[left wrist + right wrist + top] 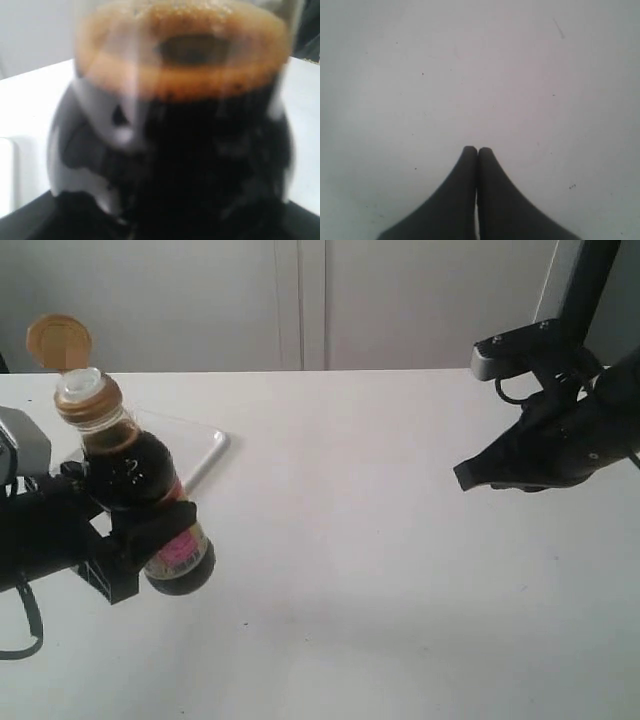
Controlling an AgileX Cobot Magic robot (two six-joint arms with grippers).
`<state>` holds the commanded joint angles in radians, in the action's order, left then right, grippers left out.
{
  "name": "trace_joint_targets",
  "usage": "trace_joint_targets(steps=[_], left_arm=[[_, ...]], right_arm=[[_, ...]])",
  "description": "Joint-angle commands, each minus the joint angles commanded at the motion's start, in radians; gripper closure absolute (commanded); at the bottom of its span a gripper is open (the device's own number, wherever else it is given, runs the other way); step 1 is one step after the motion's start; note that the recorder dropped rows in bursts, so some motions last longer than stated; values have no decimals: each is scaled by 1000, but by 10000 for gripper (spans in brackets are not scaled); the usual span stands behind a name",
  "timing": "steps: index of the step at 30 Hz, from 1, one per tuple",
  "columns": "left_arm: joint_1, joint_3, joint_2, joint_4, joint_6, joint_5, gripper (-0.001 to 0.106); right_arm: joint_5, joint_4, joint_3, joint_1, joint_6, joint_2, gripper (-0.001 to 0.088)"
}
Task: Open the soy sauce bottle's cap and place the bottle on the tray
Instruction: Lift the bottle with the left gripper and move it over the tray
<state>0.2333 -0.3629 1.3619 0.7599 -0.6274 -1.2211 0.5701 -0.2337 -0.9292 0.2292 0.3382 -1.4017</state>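
Observation:
The soy sauce bottle [140, 490] hangs above the table at the left, tilted, with my left gripper [150, 530] shut on its lower body. Its golden-brown cap [58, 340] is flipped open above the white pour spout [78, 386]. The left wrist view is filled by the blurred dark bottle [185, 140]; the fingers are dark blurs at the bottom corners there. The white tray [205, 455] lies behind the bottle, mostly covered by it. My right gripper [466, 476] hovers at the right, shut and empty, its fingertips [477, 150] pressed together over bare table.
The white table [380, 570] spreads between the two arms. A pale wall runs along the back. The right arm's mount [530, 345] stands at the far right.

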Motion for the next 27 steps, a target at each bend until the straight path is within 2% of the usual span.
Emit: trace_joint_targets(steps=[8, 21, 27], left_arm=[[0, -82, 0, 2, 0, 37, 1053], [0, -219, 0, 0, -4, 208, 1053], [-4, -250, 0, -66, 36, 313, 1053]], right_arm=[[4, -5, 0, 0, -2, 0, 868], [8, -23, 0, 0, -2, 0, 868], [6, -23, 0, 0, -2, 0, 868]])
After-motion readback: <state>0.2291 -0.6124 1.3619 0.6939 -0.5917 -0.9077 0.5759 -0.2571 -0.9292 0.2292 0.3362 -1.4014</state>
